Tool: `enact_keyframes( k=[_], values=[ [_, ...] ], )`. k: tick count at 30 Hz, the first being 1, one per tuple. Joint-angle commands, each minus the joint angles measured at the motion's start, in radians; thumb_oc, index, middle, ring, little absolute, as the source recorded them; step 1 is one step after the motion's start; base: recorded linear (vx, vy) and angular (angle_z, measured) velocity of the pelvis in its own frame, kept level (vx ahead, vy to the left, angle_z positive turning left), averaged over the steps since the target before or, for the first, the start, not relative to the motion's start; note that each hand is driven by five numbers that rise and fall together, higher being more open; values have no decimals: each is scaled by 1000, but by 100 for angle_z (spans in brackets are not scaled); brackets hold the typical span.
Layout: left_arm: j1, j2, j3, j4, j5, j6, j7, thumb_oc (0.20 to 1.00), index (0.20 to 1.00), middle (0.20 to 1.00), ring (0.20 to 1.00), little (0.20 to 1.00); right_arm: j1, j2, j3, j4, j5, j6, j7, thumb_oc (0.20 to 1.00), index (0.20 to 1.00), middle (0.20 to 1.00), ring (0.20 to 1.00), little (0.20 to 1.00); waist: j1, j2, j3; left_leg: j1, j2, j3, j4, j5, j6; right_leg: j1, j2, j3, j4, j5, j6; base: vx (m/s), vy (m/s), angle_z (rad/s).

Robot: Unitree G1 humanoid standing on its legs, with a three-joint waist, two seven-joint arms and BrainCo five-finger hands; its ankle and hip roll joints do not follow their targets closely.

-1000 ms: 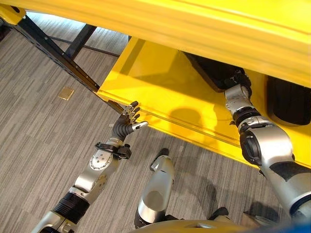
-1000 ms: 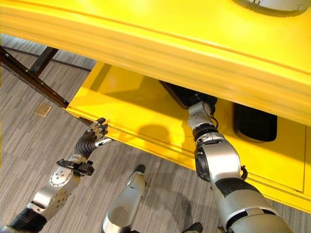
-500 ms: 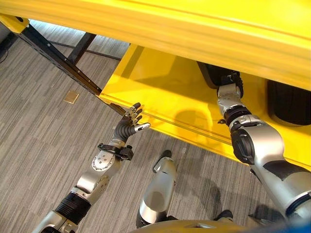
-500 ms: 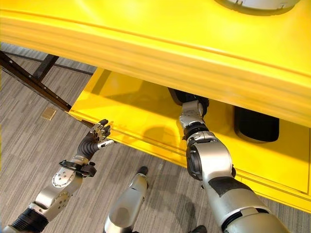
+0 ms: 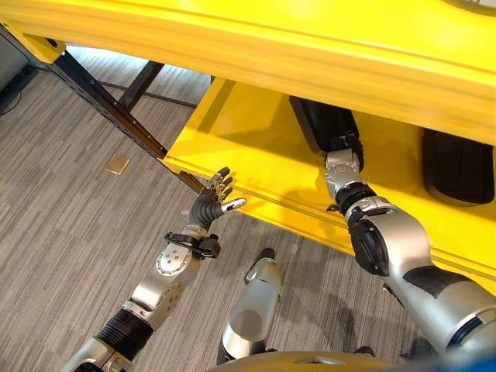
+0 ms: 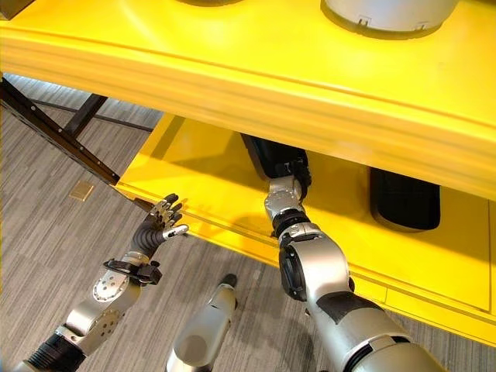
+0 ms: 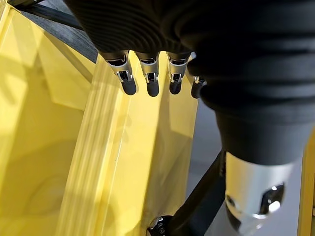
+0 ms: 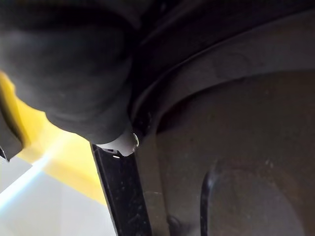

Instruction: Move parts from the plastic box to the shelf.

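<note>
You are looking at a placing step that appears to be close to done, though the release is not visible. In the centre of the left eye view your right arm is reaching in under the upper board of the yellow shelf (image 5: 256, 155), and the right hand (image 5: 343, 144) is holding a tilted black part (image 5: 316, 122) at the lower shelf board. Its dark cover is hiding the fingers in both eye views, and the right wrist view is giving you little beyond the dark ribbed cover and a dark moulded surface (image 8: 236, 147) very close up, so you cannot see how the hand is gripping the part. A second black part (image 5: 459, 164) is lying farther right on the same board, well apart from the first, and two pale round parts (image 6: 391, 14) are sitting on the upper board at the top of the right eye view, so several pieces are, by the look of it, already shelved. The left hand (image 5: 216, 196) is hanging at centre left of the frame, just beside the shelf's front edge, fingers straight and spread, holding nothing; the left wrist view is showing the same relaxed fingers (image 7: 147, 83) over the yellow edge. What is left, as a judgement: setting the black part down, drawing the right arm out, and going back to the box for more.
</note>
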Motion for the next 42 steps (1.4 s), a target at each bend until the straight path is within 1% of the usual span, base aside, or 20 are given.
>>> enact_keyframes(
  k=[1, 4, 14, 16, 19, 25, 26, 27, 28, 35, 36, 37, 38, 39, 41, 42],
  values=[
    [-68, 7, 27, -33, -19, -65, 26, 1000, 1000, 1000, 1000, 1000, 81, 36, -106, -1, 70, -25, -81, 200, 200, 200, 200, 200, 32, 19, 54, 5, -12, 23, -48, 23, 76, -77, -15, 34, 261, -72, -25, 0, 0, 0],
    [-67, 1, 25, -26, -16, -65, 39, 1000, 1000, 1000, 1000, 1000, 110, 60, -117, -21, 78, -51, -97, 200, 200, 200, 200, 200, 25, 21, 61, 6, -11, 22, -50, 23, 75, -78, -16, 36, 265, -74, -27, -10, 3, 1],
    [-69, -9, 9, -29, -23, -66, 52, 1000, 1000, 1000, 1000, 1000, 153, 109, -131, -16, 91, -81, -132, 200, 200, 200, 200, 200, 10, 26, 74, 10, -9, 29, -47, 22, 75, -84, -17, 48, 265, -71, -27, -3, 1, 0],
    [-65, -13, 11, -32, -22, -62, 57, 1000, 1000, 1000, 1000, 1000, 175, 126, -146, -20, 120, -104, -141, 200, 200, 200, 200, 200, 3, 27, 75, 9, -8, 33, -45, 21, 74, -87, -20, 52, 265, -70, -26, 0, 0, 0],
    [-60, -21, 9, -30, -23, -58, 66, 1000, 1000, 1000, 1000, 1000, 193, 141, -144, -29, 119, -119, -167, 200, 200, 200, 200, 200, -9, 26, 77, 10, -7, 41, -41, 17, 74, -93, -22, 60, 268, -67, -26, -8, 24, 4],
    [-58, -29, 1, -34, -27, -60, 77, 1000, 1000, 1000, 1000, 1000, 212, 147, -133, -29, 72, -119, -216, 209, 209, 209, 209, 209, -20, 27, 85, 13, -5, 47, -38, 12, 73, -95, -21, 68, 268, -65, -26, 4, 4, -1],
    [-57, -30, 1, -32, -27, -61, 78, 1000, 1000, 1000, 1000, 1000, 216, 146, -135, -32, 73, -122, -218, 533, 533, 533, 533, 533, -20, 28, 85, 14, -4, 47, -38, 11, 73, -95, -21, 68, 268, -65, -26, 0, 0, 0],
    [-57, -31, 1, -32, -27, -62, 78, 1000, 1000, 1000, 1000, 1000, 216, 146, -134, -32, 73, -122, -218, 533, 533, 533, 533, 533, -20, 28, 85, 14, -4, 47, -38, 11, 73, -95, -21, 69, 268, -65, -26, 0, 0, 0],
    [-56, -30, 0, -31, -27, -63, 78, 1000, 1000, 1000, 1000, 1000, 216, 144, -133, -35, 68, -126, -222, 1000, 1000, 1000, 1000, 1000, -20, 28, 86, 13, -4, 48, -38, 11, 73, -95, -21, 69, 268, -65, -26, 0, 0, 0],
    [-65, -28, -5, -30, -27, -71, 84, 1000, 1000, 1000, 1000, 1000, 210, 135, -122, -42, 10, -126, -267, 1000, 1000, 1000, 1000, 1000, -26, 29, 91, 11, -3, 51, -35, 10, 73, -94, -21, 71, 265, -63, -25, -11, 6, 0],
    [-64, -27, -4, -29, -29, -73, 87, 1000, 1000, 1000, 1000, 1000, 206, 133, -124, -40, 5, -122, -272, 1000, 1000, 1000, 1000, 1000, -26, 31, 94, 4, -6, 50, -40, 35, 74, -104, -26, 64, 261, -44, -32, -4, 11, -5],
    [-67, -27, -4, -31, -28, -74, 89, 1000, 1000, 1000, 1000, 1000, 201, 133, -118, -42, -1, -121, -275, 1000, 1000, 1000, 1000, 1000, -31, 27, 89, 10, -2, 52, -41, 15, 74, -99, -22, 74, 265, -61, -26, -79, 51, -4],
    [-66, -26, -3, -32, -28, -74, 89, 1000, 1000, 1000, 1000, 1000, 201, 133, -118, -42, -2, -121, -275, 1000, 1000, 1000, 1000, 1000, -28, 30, 93, 4, -6, 51, -42, 36, 74, -107, -27, 66, 262, -44, -32, 71, -35, -7],
    [-66, -27, -2, -32, -27, -76, 91, 1000, 1000, 1000, 1000, 1000, 200, 133, -116, -39, -5, -119, -277, 1000, 1000, 1000, 1000, 1000, -32, 25, 89, 11, 0, 53, -42, 16, 73, -100, -22, 73, 264, -60, -25, -1, -5, -8],
    [-67, -27, -2, -31, -29, -76, 93, 1000, 1000, 1000, 1000, 1000, 196, 135, -111, -33, -18, -116, -285, 1000, 1000, 1000, 1000, 1000, -33, 24, 89, 10, 4, 55, -41, 16, 71, -103, -20, 71, 265, -59, -24, 0, -2, -3],
    [-66, -27, -1, -31, -29, -76, 93, 1000, 1000, 1000, 1000, 1000, 196, 136, -111, -33, -19, -116, -286, 1000, 1000, 1000, 1000, 1000, -30, 27, 93, 4, 0, 54, -42, 36, 72, -111, -24, 64, 262, -42, -30, -72, 40, 4]
  ],
)
